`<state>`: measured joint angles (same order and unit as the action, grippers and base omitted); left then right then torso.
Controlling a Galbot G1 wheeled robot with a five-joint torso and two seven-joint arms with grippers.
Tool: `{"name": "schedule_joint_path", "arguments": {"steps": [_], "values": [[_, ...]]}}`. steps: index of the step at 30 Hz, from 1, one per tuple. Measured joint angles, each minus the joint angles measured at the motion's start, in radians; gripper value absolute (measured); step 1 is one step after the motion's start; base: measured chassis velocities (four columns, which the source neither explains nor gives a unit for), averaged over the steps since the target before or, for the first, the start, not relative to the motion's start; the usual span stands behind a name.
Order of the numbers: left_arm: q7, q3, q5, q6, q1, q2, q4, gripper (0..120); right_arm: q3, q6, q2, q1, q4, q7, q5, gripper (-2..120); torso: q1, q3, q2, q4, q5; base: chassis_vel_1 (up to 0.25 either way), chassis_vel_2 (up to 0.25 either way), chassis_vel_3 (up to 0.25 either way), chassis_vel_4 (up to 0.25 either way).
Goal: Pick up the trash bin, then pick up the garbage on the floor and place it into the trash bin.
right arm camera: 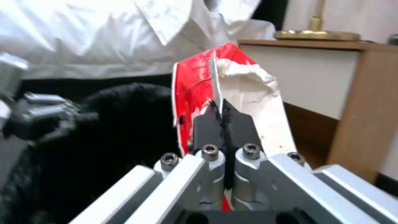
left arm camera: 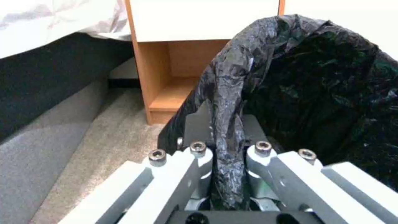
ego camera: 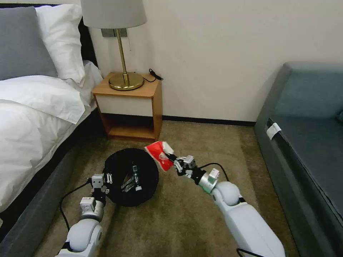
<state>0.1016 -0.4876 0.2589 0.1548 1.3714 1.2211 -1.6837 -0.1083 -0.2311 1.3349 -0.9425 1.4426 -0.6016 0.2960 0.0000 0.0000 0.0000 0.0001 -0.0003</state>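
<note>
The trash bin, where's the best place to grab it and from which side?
Grip the trash bin by its rim, from the bed side. The bag-wrapped edge is thin enough to pinch between fingers, and the left gripper already clamps it there, leaving the mouth clear for the right gripper and the red packet.

Even, soft indoor light; wrist views slightly blurred.

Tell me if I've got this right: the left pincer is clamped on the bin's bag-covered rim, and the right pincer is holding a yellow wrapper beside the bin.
Not quite. The right pincer holds a red snack packet, as the right wrist view shows. The left pincer is indeed clamped on the bin's rim.
</note>
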Motion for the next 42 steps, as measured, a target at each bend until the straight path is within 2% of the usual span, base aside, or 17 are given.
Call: {"name": "schedule_joint_path", "arguments": {"steps": [13,20,29,31,34,35,37,39,40,42], "values": [[-0.007,0.003,0.008,0.01,-0.001,0.007,0.015,4,0.055,-0.041,0.116,-0.021,-0.076,-0.005,-0.092,0,0.0,0.0,0.0,0.0,0.0003,0.0,0.0,0.0,0.0],[-0.009,0.002,0.009,0.011,0.003,0.007,0.005,4,0.065,-0.064,0.149,-0.014,-0.15,-0.005,-0.129,0,0.0,0.0,0.0,0.0,0.0003,0.0,0.0,0.0,0.0],[-0.01,0.002,0.01,0.011,0.006,0.008,0.0,4,0.058,-0.081,0.156,-0.014,-0.187,-0.004,-0.156,0,0.0,0.0,0.0,-0.0001,0.0002,0.0,0.0,0.0,0.0],[-0.01,0.002,0.01,0.011,0.006,0.008,-0.001,4,0.055,-0.082,0.157,-0.015,-0.188,-0.005,-0.161,2,0.0,0.0,0.0,-0.0001,0.0003,0.0,0.0,0.0,0.0],[-0.009,0.003,0.01,0.011,0.006,0.009,-0.001,4,0.05,-0.084,0.16,-0.018,-0.195,-0.004,-0.171,17,0.0,0.0,0.0,-0.0001,0.0003,0.0,0.0,0.0,0.0],[-0.009,0.003,0.01,0.011,0.006,0.009,-0.001,4,0.05,-0.084,0.16,-0.018,-0.195,-0.004,-0.171,17,0.0,0.0,0.0,-0.0001,0.0003,0.0,0.0,0.0,0.0],[-0.009,0.003,0.009,0.011,0.006,0.009,-0.001,4,0.049,-0.086,0.161,-0.018,-0.197,-0.003,-0.173,26,0.0,0.0,0.0,-0.0001,0.0003,0.0,0.0,0.0,0.0],[-0.009,0.003,0.01,0.011,0.006,0.008,-0.001,4,0.048,-0.086,0.161,-0.018,-0.197,-0.003,-0.173,30,0.0,0.0,0.0,-0.0001,0.0003,0.0,0.0,0.0,0.0],[-0.009,0.002,0.01,0.011,0.007,0.008,-0.001,4,0.047,-0.086,0.161,-0.018,-0.197,-0.003,-0.173,38,0.0,0.0,0.0,0.0,0.0003,0.0,0.0,0.0,0.0],[-0.009,0.001,0.01,0.011,0.007,0.007,0.0,4,0.044,-0.086,0.161,-0.018,-0.197,-0.002,-0.173,42,0.0,0.0,0.0,-0.0001,0.0004,0.0,0.0,0.0,0.0]]}}
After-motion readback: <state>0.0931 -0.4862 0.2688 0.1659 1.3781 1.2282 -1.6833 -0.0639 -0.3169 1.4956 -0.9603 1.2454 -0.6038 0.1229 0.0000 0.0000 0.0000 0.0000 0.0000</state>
